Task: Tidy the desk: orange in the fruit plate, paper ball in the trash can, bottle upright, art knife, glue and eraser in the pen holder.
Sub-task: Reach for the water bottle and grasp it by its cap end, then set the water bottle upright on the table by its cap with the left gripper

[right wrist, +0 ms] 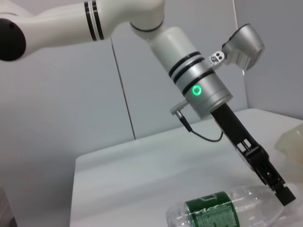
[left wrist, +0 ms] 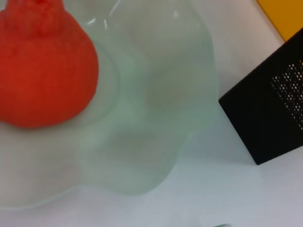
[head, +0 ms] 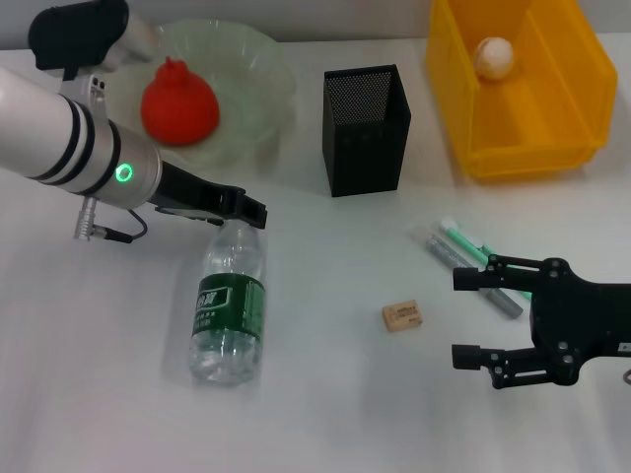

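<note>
While the bottle (head: pixel 230 313) lies lower left, light and slippery, left gripper (head: pixel 246 210) nears its neck, jaw state indiscernible; right gripper (head: pixel 471 317) spread.

We see open table in the middle, between the lying bottle (head: pixel 230 313) and the eraser (head: pixel 402 316), wide enough for a gripper to pass. The left gripper (head: pixel 251 212) sits at the bottle's neck end, blocking that side. The right gripper (head: pixel 471 317), jaws spread, stands just beside the eraser with the art knife and glue behind it. The pen holder (head: pixel 366 130) stands between fruit plate (head: pixel 261 89) and trash can (head: pixel 513 84); gaps beside it look passable, probably.
</note>
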You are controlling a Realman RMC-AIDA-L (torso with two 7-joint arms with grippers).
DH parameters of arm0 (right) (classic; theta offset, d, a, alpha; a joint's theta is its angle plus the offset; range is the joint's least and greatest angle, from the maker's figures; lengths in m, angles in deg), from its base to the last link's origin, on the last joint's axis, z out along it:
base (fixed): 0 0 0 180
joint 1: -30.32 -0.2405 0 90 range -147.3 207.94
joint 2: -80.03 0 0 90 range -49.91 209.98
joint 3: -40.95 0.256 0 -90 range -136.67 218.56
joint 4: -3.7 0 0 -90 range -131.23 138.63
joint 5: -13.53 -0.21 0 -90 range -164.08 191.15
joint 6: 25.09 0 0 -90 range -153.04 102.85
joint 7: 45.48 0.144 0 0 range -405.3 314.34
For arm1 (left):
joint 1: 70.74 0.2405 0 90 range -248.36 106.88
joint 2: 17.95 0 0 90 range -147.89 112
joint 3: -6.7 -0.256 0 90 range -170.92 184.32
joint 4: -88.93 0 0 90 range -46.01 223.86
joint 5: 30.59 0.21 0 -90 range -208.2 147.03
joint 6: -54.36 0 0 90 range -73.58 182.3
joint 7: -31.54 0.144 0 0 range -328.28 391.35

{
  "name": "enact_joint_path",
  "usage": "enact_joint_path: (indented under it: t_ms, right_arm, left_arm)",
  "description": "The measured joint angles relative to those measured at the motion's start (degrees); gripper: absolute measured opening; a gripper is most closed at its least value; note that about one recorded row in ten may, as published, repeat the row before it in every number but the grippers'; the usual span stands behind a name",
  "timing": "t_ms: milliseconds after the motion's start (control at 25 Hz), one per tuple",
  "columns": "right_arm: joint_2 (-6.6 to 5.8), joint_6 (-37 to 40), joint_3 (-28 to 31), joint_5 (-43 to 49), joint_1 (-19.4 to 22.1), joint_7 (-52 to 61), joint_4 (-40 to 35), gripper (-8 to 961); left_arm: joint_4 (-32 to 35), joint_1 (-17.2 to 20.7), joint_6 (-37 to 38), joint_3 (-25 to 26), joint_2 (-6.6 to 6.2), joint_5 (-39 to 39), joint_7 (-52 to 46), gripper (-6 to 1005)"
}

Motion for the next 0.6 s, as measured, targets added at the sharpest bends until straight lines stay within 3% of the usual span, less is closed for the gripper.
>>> enact_joint_path:
  t_ms: [320, 520, 600]
  right_arm:
    - [-0.09, 2.32, 3.47, -0.11, 0.77, -0.34, 0.03, 843]
    - [-0.18, 3.53, 5.34, -0.13, 1.02, -1.15, 0.32, 843]
    - [-0.06, 3.93, 5.82, -0.14, 1.45, -1.23, 0.34, 842]
  left_arm:
    - [0.89, 0.34, -0.24, -3.08, -0.05, -0.25, 0.98, 469]
    - [6.23, 2.93, 0.33, -4.75, -0.26, -0.42, 2.33, 458]
    - [10.14, 5.99, 0.69, -5.12, -0.42, -3.69, 6.88, 456]
